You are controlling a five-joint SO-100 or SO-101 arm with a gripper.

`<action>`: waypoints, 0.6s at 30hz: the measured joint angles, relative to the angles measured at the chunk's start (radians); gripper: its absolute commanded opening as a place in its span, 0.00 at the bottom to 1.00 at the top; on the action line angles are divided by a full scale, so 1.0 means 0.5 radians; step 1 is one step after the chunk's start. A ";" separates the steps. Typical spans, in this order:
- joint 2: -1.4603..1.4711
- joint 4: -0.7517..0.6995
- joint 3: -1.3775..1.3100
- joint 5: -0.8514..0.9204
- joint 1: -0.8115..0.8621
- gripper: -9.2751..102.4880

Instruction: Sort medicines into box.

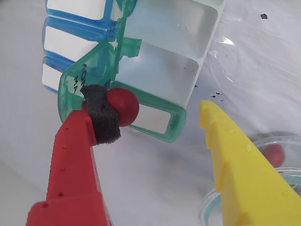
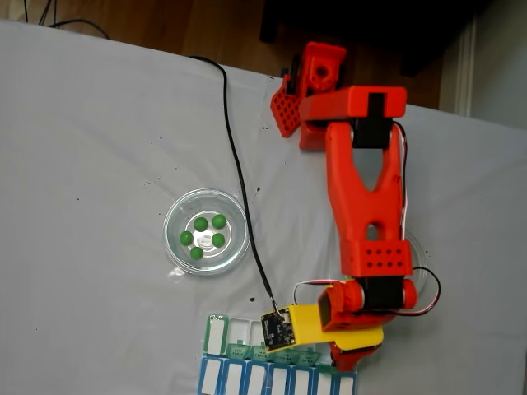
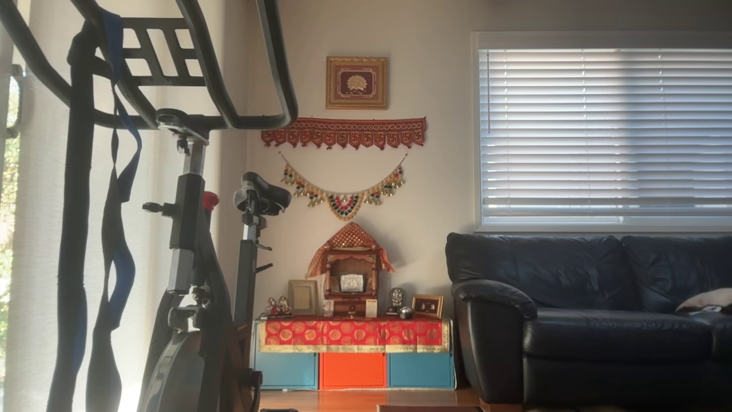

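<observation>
In the wrist view my gripper (image 1: 155, 113) is open, its red finger (image 1: 75, 160) and yellow finger (image 1: 235, 165) far apart. A dark red pill (image 1: 123, 106) clings to the black foam pad (image 1: 101, 115) on the red finger. It hangs just in front of the green box (image 1: 162, 77), over a flipped-open green lid (image 1: 73, 89) and beside an open compartment. The fixed view shows the green box (image 2: 239, 329) at the table's near edge with the gripper head (image 2: 350, 341) over its right part. Several green pills (image 2: 202, 224) lie in a round clear dish (image 2: 206, 263).
A blue row with white lids (image 2: 247, 378) adjoins the green box. A second clear dish (image 1: 289, 141) holds a red pill (image 1: 273, 154) at the lower right of the wrist view. A black cable (image 2: 239, 181) runs across the white table (image 2: 82, 164) to the wrist camera.
</observation>
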State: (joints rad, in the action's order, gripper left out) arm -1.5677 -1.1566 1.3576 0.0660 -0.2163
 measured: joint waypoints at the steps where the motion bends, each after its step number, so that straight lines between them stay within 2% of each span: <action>1: -0.012 0.000 0.021 0.000 0.000 0.36; 11: -0.025 0.071 0.071 0.018 0.000 0.33; 16: -0.025 0.086 0.092 0.052 -0.003 0.34; 18: -0.025 0.034 0.092 0.077 -0.009 0.30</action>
State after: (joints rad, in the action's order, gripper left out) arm -1.5800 -1.1397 1.4036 0.1043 -0.2209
